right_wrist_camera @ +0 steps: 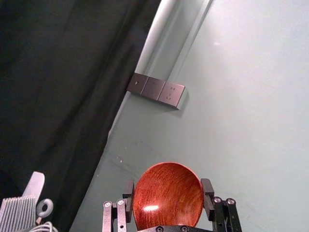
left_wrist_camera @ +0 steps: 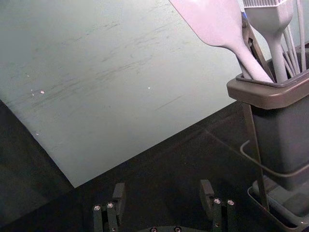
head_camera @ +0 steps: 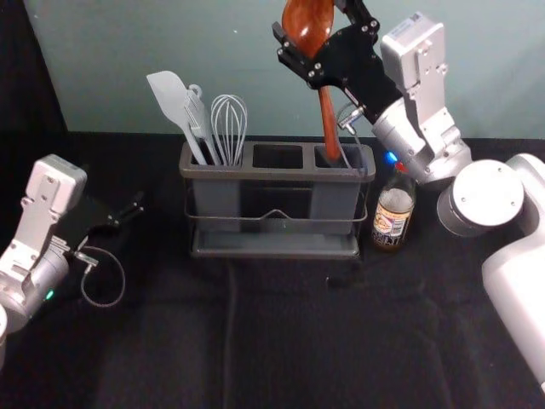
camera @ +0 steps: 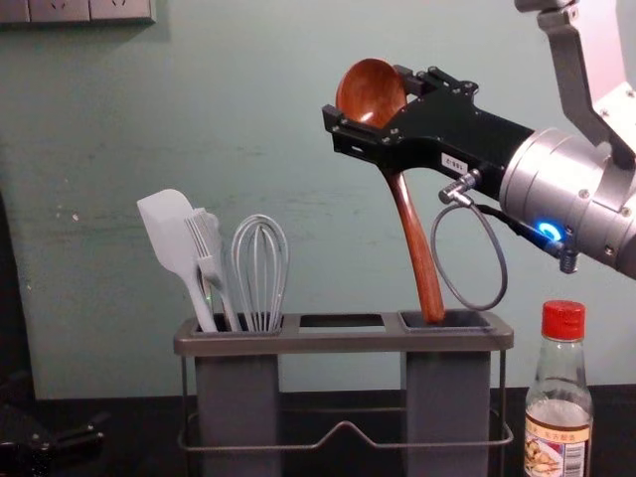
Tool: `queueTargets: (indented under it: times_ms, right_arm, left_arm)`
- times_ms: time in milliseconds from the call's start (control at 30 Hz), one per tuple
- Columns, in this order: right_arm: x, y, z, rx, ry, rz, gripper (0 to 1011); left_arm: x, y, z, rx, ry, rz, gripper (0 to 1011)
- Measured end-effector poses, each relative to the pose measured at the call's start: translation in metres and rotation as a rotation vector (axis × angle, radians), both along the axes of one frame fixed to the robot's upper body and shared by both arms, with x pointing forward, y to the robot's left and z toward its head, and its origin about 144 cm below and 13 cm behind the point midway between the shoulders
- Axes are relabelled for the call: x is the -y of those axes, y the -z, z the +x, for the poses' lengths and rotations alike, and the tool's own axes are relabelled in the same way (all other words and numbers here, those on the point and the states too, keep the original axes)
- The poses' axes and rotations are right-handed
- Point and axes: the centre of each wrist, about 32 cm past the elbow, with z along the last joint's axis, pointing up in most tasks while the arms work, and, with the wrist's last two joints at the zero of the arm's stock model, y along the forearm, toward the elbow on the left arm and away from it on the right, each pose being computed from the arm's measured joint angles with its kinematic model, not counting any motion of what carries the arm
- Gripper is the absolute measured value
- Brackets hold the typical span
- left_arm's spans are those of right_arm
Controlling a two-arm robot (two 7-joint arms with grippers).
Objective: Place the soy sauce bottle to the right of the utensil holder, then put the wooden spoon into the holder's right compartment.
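Here, right claw [head_camera: 308, 19] clamped on wooden spoon [head_camera: 328, 119], above utensil holder [head_camera: 281, 174], left claw [head_camera: 136, 207] beside holder, jaws apart

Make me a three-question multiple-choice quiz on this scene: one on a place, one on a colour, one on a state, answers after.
1. Where is the labelled glass soy sauce bottle?
A) Left of the dark grey utensil holder
B) Right of it
C) Inside it

2. What colour is the bottle's cap?
A) Blue
B) Green
C) Red

3. How is the reddish-brown wooden spoon?
A) Held by the right gripper
B) Lying flat
C) Untouched

1 B: it stands past the holder's right end.
2 C: the chest view shows it red.
3 A: its bowl sits between that gripper's fingers.
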Motion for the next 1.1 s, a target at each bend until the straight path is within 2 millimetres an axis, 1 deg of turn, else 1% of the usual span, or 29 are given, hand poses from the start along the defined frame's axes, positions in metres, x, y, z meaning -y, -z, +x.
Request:
queueTargets:
  times_ms: [567, 1100]
  right_arm:
    - [0.008, 0.022, -0.005, -0.038, 0.010, 0.015, 846]
    - [0.020, 0.047, -0.021, -0.075, 0.012, 0.041, 846]
  left_arm:
    - [0.000, 0.000, 0.000, 0.000, 0.000, 0.000, 1005]
    - [0.000, 0.000, 0.000, 0.000, 0.000, 0.000, 1005]
